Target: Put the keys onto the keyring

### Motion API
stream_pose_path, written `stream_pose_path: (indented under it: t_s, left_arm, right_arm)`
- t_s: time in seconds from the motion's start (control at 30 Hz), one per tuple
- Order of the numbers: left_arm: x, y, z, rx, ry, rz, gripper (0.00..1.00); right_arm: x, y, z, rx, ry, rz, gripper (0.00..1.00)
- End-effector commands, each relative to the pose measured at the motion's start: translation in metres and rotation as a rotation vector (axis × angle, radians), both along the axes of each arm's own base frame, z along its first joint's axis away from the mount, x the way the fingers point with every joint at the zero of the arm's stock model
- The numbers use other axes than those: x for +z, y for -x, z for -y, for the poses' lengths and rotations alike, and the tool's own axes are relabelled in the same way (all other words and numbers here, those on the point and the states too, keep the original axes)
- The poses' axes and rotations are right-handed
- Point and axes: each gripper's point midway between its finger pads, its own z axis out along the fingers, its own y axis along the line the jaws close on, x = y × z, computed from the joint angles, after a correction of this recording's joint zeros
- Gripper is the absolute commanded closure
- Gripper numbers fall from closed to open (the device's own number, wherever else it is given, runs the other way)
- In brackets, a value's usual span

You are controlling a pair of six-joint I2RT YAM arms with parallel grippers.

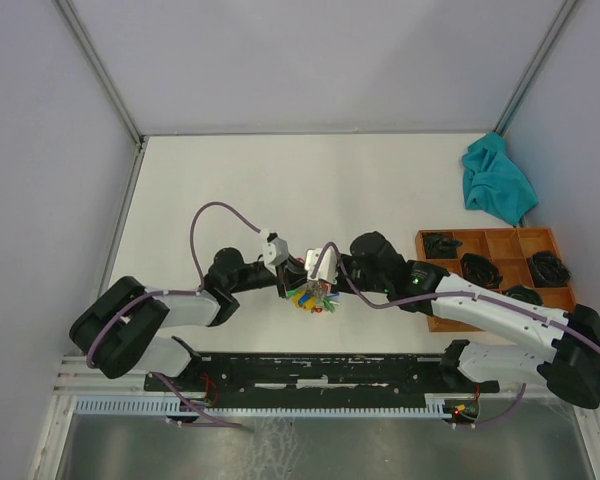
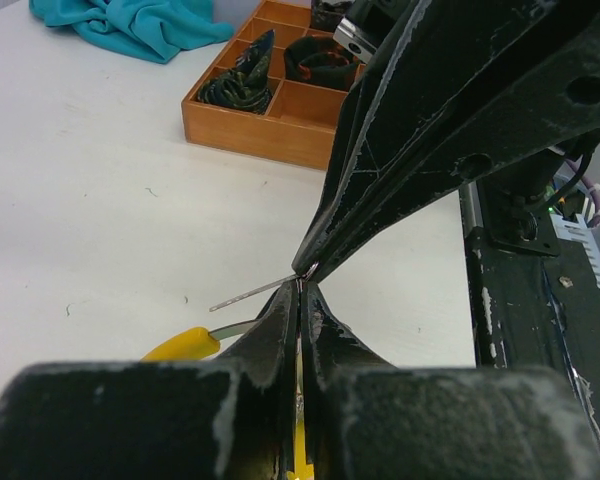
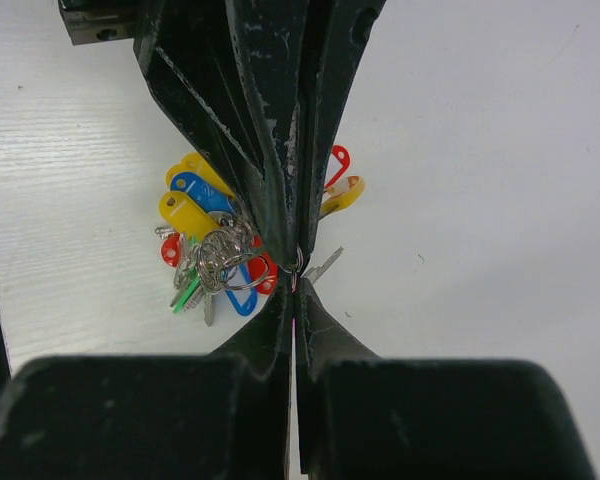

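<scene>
Overhead view of a white table [image 1: 380, 180] w/ two black robot arms reaching in from the near edge and meeting tip to tip at about the middle of that edge. The L gripper [image 3: 295, 252] is pressed together, no gap between its fingers. The R gripper [image 3: 295, 288] is pressed together too. Both tips come to one spot and appear to pinch the thin silver wire of the keyring [image 3: 223, 264]. Which strand each one grips is too small to tell. The keyring's bunch sits just beside the tips, on the near-edge side, well above the table. It includes a yellow tag [image 3: 185, 212], a blue tag [image 3: 195, 187], a bit of green [image 3: 187, 295] and several small steel rings. A red tag [image 3: 338, 160] and a second yellow one peek out on the other side of the L fingers. A bare key blade [image 3: 326, 264] sticks out sideways right at the pinch point. A wooden tray [image 1: 480, 232] w/ compartments lies by the R edge, w/ dark coiled items [image 1: 477, 268] in some of them. A teal cloth [image 1: 495, 180] lies crumpled at the far R corner.
</scene>
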Motion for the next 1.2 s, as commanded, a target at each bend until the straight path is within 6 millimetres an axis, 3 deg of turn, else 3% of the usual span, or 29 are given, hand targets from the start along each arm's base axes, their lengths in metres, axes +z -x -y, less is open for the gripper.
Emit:
stream_pose_path:
  t_s: [0.0,0.33,0.47,0.67,0.8,1.17]
  left_arm:
    - [0.032,0.001,-0.004,0.02,0.097,0.053,0.97]
    - [0.041,0.001,-0.007,0.037,0.166,0.047,0.97]
    - [0.042,0.001,-0.008,0.046,0.17,0.046,0.97]
    - [0.036,-0.003,-0.008,0.062,0.137,0.042,0.96]
    - [0.033,-0.003,-0.007,0.053,0.11,0.049,0.84]
    - [0.028,0.0,-0.003,0.011,0.058,0.047,0.77]
  right_arm:
    - [-0.001,-0.006,0.007,-0.076,-0.029,0.004,0.99]
    - [-0.009,0.003,-0.015,-0.022,-0.099,-0.075,0.99]
    - [-0.01,-0.002,-0.014,-0.031,-0.078,-0.057,0.99]
    - [0.019,-0.014,-0.003,-0.06,-0.054,0.051,0.99]
    - [0.038,-0.019,-0.001,-0.037,-0.025,0.104,0.99]
    - [0.047,-0.011,-0.011,0.058,0.012,0.081,0.99]
